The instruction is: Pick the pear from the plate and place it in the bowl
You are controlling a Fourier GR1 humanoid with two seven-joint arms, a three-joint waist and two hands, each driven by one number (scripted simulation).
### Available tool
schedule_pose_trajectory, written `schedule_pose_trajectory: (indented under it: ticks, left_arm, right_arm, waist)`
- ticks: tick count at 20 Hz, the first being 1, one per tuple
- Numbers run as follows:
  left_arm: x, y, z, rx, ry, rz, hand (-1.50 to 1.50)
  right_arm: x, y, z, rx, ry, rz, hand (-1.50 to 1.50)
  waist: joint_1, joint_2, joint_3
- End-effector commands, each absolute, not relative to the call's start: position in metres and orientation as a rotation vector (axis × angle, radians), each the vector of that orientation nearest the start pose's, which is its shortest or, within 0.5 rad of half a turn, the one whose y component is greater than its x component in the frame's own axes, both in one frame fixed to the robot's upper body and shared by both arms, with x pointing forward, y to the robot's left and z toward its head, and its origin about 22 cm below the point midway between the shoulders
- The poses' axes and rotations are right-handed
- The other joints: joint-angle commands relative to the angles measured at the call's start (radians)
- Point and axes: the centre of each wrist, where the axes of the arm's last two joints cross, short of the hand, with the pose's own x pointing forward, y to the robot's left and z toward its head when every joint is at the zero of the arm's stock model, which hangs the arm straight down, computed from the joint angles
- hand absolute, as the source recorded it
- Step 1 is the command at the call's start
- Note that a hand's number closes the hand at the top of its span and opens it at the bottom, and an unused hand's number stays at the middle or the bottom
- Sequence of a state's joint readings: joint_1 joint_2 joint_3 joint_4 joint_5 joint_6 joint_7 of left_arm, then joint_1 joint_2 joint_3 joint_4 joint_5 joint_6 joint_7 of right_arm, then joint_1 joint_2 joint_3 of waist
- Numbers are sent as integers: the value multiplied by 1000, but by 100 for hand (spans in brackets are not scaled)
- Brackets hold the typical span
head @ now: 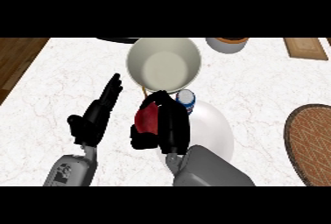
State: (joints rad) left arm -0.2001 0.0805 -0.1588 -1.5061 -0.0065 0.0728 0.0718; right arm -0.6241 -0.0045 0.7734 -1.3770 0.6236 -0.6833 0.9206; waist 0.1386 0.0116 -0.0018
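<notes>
Toward the desk's (258,87) left side, the left hand (97,116) rests with straight fingers pointing to the far edge, holding nothing. Just right of it, the right hand (165,124) curls round the red pear (147,119), held at the left rim of the white plate (213,127) and just short of the cream bowl (165,63) near the far edge. A small blue-and-white can (185,99) stands between bowl and plate, and a brown woven mat (313,142) lies at the right edge.

Counter (58,87) white veined marble; bowl (163,64) smooth matt cream; mat (313,142) woven.
</notes>
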Motion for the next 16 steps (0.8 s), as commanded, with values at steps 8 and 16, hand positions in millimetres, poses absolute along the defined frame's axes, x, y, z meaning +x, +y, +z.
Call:
schedule_pose_trajectory:
  ticks: [8, 16]
  left_arm:
    - [291, 173, 36, -58, -1604, -245, 0]
    - [292, 168, 33, -86, -1592, -266, 0]
  right_arm:
    - [308, 49, 164, -786, -1826, 357, 150]
    - [335, 72, 236, -963, -1726, 294, 150]
  waist:
    - [27, -9, -7]
    - [36, -2, -8]
